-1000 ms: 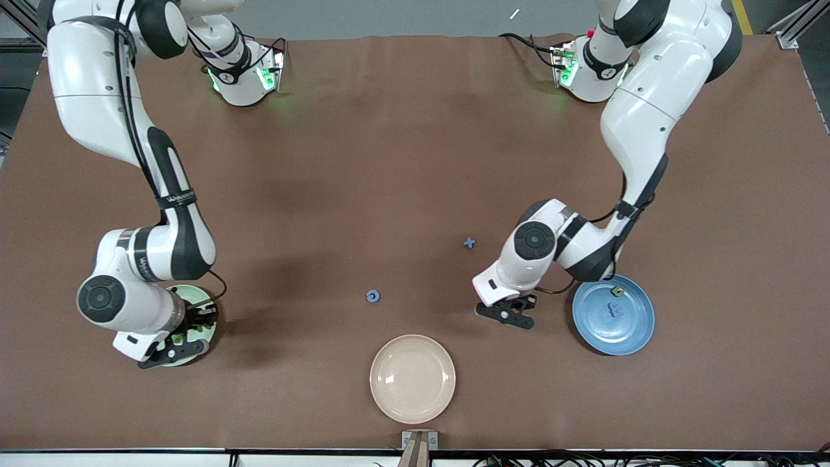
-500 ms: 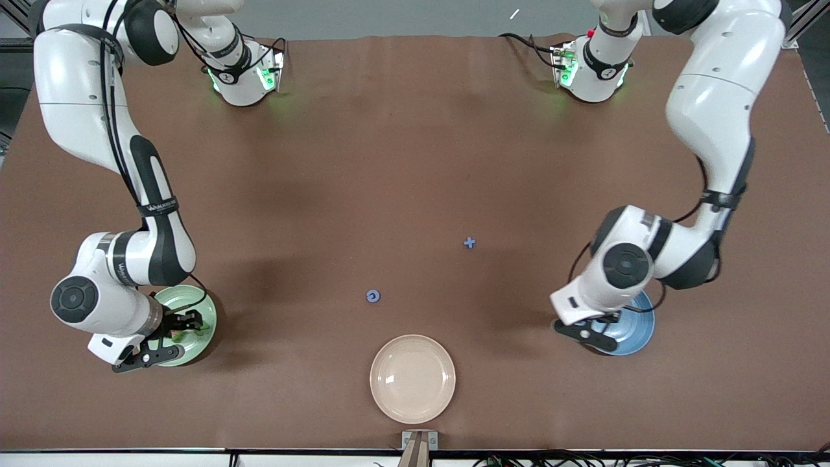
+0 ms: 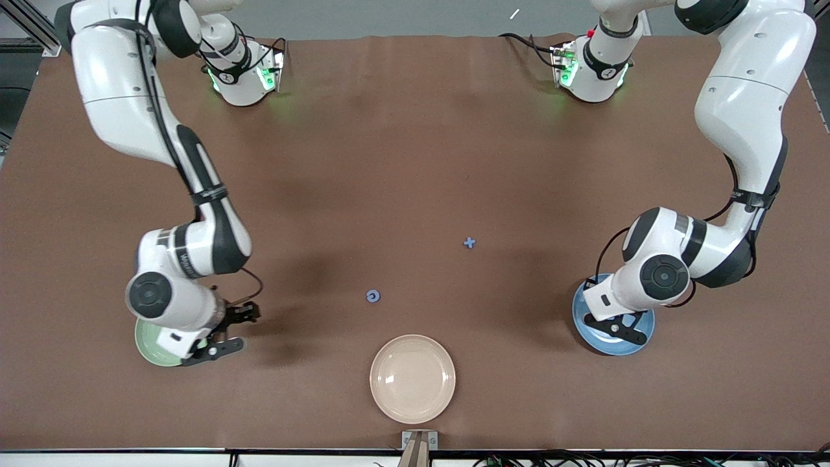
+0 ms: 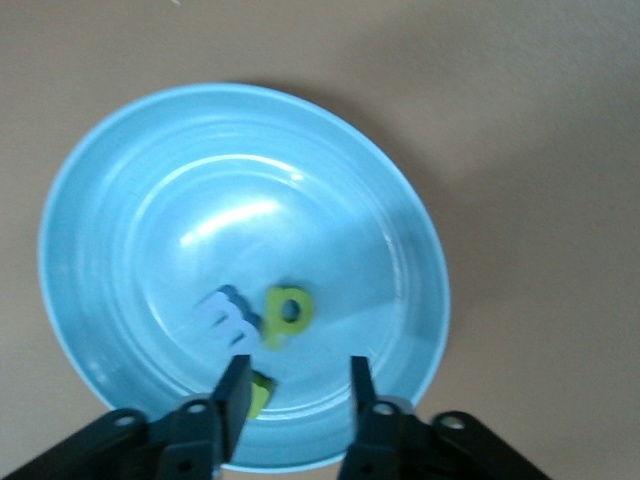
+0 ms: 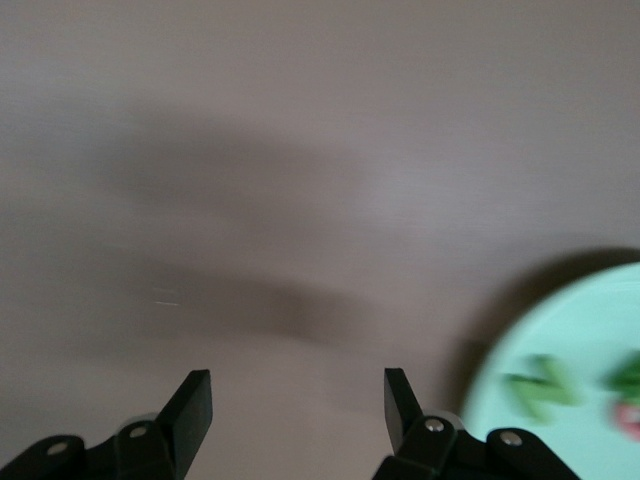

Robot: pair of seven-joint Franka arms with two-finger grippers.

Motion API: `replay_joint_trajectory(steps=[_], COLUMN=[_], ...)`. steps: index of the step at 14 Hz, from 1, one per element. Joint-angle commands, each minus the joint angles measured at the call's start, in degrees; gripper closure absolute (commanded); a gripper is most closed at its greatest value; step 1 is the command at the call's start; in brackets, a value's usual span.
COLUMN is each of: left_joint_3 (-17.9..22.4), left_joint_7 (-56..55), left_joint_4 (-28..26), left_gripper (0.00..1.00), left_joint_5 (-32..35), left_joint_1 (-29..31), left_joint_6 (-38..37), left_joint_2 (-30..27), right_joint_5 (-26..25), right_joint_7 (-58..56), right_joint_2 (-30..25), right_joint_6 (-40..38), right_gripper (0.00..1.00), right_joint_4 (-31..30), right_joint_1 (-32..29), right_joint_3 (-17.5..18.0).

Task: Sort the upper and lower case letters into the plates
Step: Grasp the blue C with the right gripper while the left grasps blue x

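Blue plate point(image 4: 120, 180) lies under left fingers point(image 4: 236, 395), spread.

My shells: glossy white, black joints
My cables: black, looped at each wrist
My bases: lit green
My fingers point(image 4: 234, 395): black, flat, screws at the mounts

A robotics lab: two bench-mounted arms, brown table point(image 3: 415, 162).

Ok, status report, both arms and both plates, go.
Left gripper open over blue plate, letters in it. Right gripper open over bare table beside pale green plate. Two blue letters loose mid-table. Nothing blocking.
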Motion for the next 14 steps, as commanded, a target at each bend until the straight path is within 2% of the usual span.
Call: replay_joint_trajectory(steps=[1, 2, 4, 6, 8, 11, 14], left_joint_3=[-0.3, -1.0, -5.4, -9.7, -12.5, -15.5, -15.5], left_joint_7=[-1.8, -3.5, -8.8, -17.4, -27.8, -40.6, -51.5], left_joint_4=[-4.0, -4.2, -4.5, -6.2, -8.3, -12.1, -13.9], left_gripper=[0.00, 0.00, 0.02, 0.06, 0.12, 0.16, 0.22], left_joint_5=[-0.6, -1.0, -1.0, -2.0, -2.2, -2.2, -2.2], left_joint_1=[0.0, -0.2, -0.1, 0.1, -0.6, -1.7, -5.4], left_joint_6=[-2.1, -3.4, -6.3, -6.6, -5.5, 1.0, 4.5], left_joint_2=[-5.1, -5.8, -6.2, -6.2, -5.6, -4.7, -4.3], right_joint_5=[0.4, 0.4, -0.3, -0.1, -0.2, -0.3, -0.4], right_joint_7=[7.7, 10.6, 18.4, 23.3, 28.4, 31.5, 33.4], right_joint_2=[-1.3, -1.1, -0.1, 1.1, 2.9, 4.8, 6.3], right_joint_6=[-0.7, 0.0, 1.9, 7.4, 9.6, 13.9, 16.4], right_gripper=[0.22, 0.22, 0.22, 0.22, 0.22, 0.22, 0.22], right_joint_4=[-0.9, -0.8, -0.5, -0.6, -0.5, 0.1, 0.3], right_joint_1=[5.2, 7.4, 11.1, 13.6, 16.1, 18.2, 19.8], right_joint_3=[0.3, 0.2, 0.1, 0.1, 0.1, 0.1, -0.1])
